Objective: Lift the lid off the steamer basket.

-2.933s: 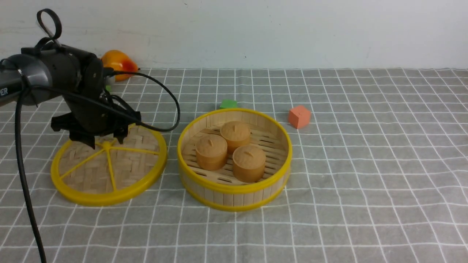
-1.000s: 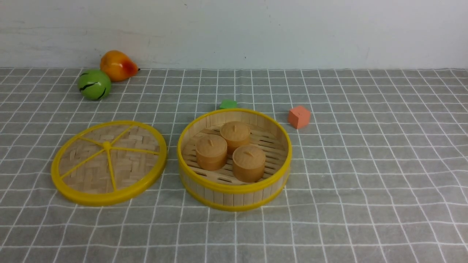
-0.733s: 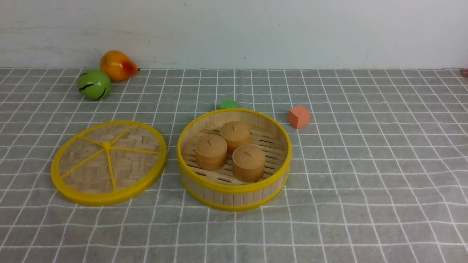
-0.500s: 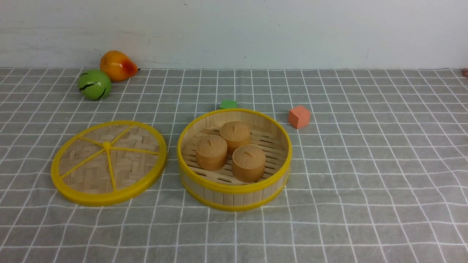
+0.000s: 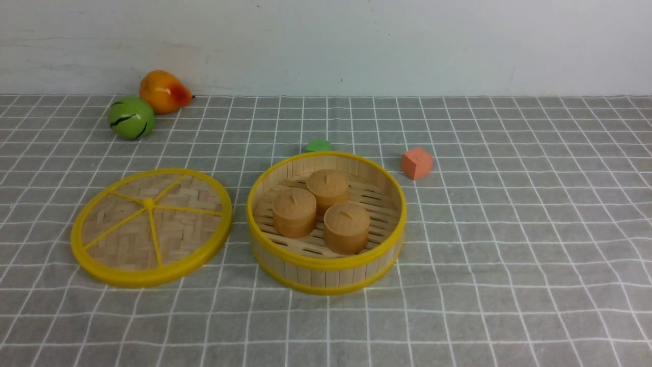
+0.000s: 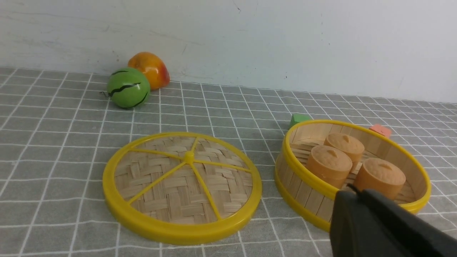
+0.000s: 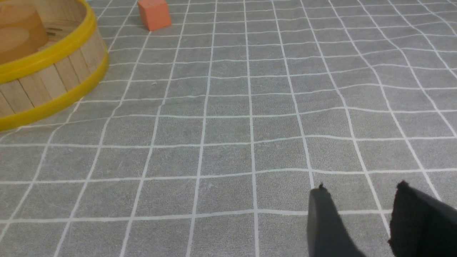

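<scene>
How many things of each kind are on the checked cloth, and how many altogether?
lid: 1
steamer basket: 1
buns, inside the basket: 3
toy fruits, one green and one orange: 2
small blocks, one green and one orange: 2
Total: 9

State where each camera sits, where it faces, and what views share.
Front: between the arms, facing forward at lid, steamer basket; no robot parts.
Left wrist: low, facing lid and basket; shut left gripper shows.
Right wrist: low over tablecloth, facing basket's side, orange cube; open right gripper shows.
Shared: basket in all three.
</scene>
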